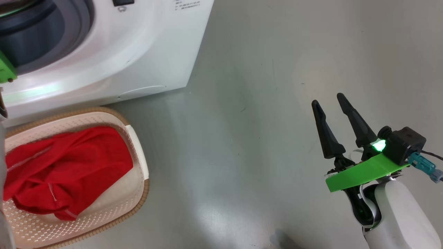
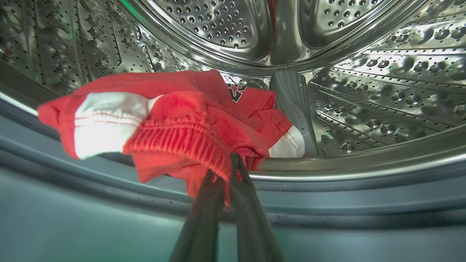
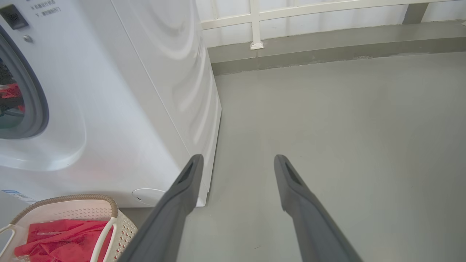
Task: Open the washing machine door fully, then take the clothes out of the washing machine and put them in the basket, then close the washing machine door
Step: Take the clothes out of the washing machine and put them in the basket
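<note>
A red garment [image 2: 171, 123] with white patches lies bunched at the front lip of the drum [image 2: 382, 91], centre-left in the left wrist view. Part of it hangs over the grey gasket [image 2: 109, 189]. The left claw [image 2: 222, 166] rises from the bottom middle of that view, its two fingers pressed together on the garment's lower edge and pinching a fold of red cloth.

A second red piece [image 1: 69, 166] lies crumpled in the basket [image 1: 140, 193] at the lower left of the head view. The basket stands on the floor [image 1: 249, 138] just in front of the washing machine [image 1: 145, 52], which takes up the upper left.

The machine's mouth is unobstructed, so the step of opening the door is judged done. One piece is in the basket, and the pinched one has yet to be drawn out and dropped there. Whether more cloth lies deeper in the drum cannot be told. Closing the door is left to do.

The right claw [image 1: 328, 101] hangs over bare floor at the lower right of the head view, fingers spread wide and holding nothing.
</note>
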You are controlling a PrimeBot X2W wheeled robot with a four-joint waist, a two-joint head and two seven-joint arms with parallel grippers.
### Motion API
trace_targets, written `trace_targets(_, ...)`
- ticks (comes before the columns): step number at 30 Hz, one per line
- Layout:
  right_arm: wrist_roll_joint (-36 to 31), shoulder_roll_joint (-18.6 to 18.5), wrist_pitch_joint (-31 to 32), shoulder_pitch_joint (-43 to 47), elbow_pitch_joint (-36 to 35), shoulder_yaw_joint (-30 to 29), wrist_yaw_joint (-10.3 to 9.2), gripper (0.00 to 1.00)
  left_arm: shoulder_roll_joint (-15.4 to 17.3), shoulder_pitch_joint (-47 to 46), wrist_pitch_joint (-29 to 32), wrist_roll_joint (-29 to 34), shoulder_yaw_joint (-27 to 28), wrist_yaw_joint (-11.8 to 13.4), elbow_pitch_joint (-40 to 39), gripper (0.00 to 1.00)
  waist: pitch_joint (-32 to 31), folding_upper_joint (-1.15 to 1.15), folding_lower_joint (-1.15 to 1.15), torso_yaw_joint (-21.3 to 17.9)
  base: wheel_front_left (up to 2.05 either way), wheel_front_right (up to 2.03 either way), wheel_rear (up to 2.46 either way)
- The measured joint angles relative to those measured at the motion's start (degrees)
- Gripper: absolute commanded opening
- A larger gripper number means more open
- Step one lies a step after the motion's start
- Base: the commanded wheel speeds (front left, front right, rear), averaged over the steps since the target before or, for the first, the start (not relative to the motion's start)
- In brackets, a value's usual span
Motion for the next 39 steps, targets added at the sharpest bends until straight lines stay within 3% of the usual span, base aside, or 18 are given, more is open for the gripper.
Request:
trace_targets(5,-0.01,-0.01,0.0,-0.01,0.01,-0.37,0.0,1.0,-0.3,0.07,-1.47,-0.58,-0.22,-0.18,0.14,0.0,-0.32,0.0,0.0,0.55,0.0,0.0,0.0)
trace_targets(12,-0.09,-0.22,0.0,0.02,0.02,-0.51,0.0,1.0,-2.35,3.64,-3.37,-1.57,-0.96,-2.66,-2.71,0.0,-2.48,0.0,0.0,1.68,0.0,0.0,0.0)
trace_targets(23,-0.27,-1.87,-0.01,1.55,0.07,-1.01,0.0,1.0,-6.91,21.62,-3.52,-1.58,-1.26,-5.06,-26.64,0.0,-7.13,0.0,0.0,4.95,0.0,0.0,0.0)
trace_targets(39,-0.27,-3.03,0.0,6.78,0.2,-2.26,0.0,1.0,-9.29,46.65,-3.53,-1.55,0.12,-6.12,-53.1,0.0,-14.02,0.0,0.0,9.63,0.0,0.0,0.0)
